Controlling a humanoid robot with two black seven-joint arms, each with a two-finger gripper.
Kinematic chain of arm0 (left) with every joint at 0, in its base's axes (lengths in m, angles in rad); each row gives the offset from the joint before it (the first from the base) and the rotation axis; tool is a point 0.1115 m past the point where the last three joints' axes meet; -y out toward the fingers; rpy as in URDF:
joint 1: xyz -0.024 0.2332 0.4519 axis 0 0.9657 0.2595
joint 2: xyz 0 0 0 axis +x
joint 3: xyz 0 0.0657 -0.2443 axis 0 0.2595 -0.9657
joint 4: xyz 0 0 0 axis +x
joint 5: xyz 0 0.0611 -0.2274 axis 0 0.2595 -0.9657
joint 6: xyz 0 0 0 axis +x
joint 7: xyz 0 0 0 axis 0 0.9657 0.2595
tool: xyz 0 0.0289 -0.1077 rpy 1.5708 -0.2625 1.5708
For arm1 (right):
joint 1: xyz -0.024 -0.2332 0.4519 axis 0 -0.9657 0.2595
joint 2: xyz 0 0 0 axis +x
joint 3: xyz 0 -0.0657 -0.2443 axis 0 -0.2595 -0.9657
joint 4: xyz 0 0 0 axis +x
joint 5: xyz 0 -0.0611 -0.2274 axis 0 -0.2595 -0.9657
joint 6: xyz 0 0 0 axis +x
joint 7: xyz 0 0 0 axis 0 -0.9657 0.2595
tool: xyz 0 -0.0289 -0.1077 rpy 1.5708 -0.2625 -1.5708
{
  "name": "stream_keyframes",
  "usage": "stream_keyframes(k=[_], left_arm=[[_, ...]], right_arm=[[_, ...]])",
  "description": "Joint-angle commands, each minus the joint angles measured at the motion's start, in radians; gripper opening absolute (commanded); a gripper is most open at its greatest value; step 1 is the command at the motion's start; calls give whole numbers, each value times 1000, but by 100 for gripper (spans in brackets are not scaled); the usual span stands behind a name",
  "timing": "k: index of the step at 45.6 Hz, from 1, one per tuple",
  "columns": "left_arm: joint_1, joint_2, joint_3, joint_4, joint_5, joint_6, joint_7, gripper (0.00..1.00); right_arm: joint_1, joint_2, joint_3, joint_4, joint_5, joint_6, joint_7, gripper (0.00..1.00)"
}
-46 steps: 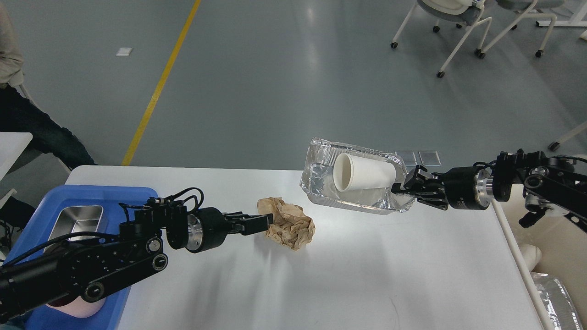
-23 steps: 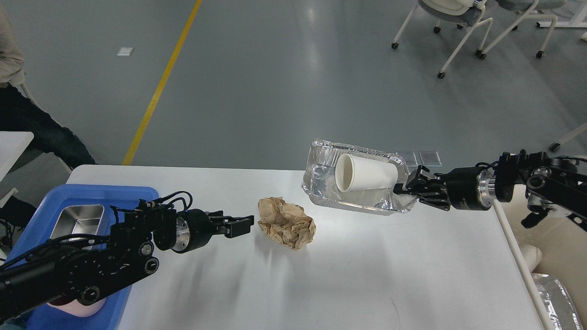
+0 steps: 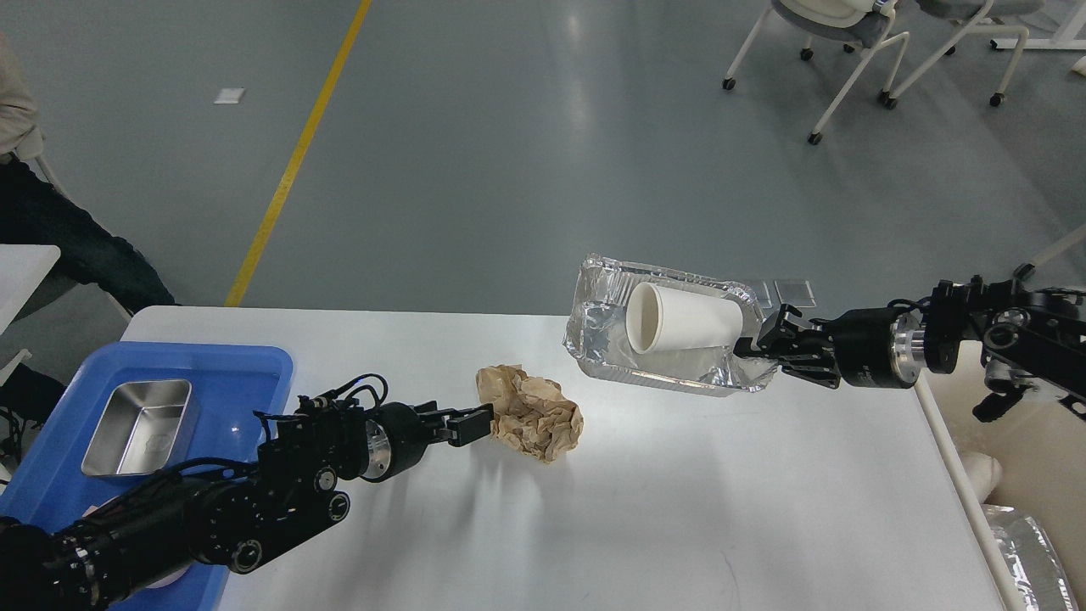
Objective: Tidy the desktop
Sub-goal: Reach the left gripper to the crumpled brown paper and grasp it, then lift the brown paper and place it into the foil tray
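Note:
The desktop is a wide white tabletop. A crumpled brown paper ball lies on it near the middle. My left gripper is low over the table, open, with its fingertips at the paper's left edge. My right gripper is shut on the right rim of a crinkled foil tray and holds it tilted above the table's far right part. A white paper cup lies on its side inside the foil tray, mouth to the left.
A blue plastic tray at the table's left end holds a steel container. A beige bin stands off the right edge, with foil inside it. Chairs stand far back right.
My left gripper drew back from the paper, then came forward to its left edge again, with the arm lower. My right gripper held the foil tray and cup almost still.

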Motion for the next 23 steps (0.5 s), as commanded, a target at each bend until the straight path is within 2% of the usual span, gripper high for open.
stream_keyframes(k=[1, 14, 23], left_arm=[[1, -43, 1, 41, -2, 3, -5, 87], [1, -116, 4, 133, -6, 0, -5, 69], [1, -159, 2, 183, -25, -9, -51, 35]], right_arm=[[0, -12, 4, 4, 0, 0, 0, 0], [0, -16, 7, 12, 0, 1, 0, 0], [0, -27, 10, 17, 0, 1, 0, 0]])
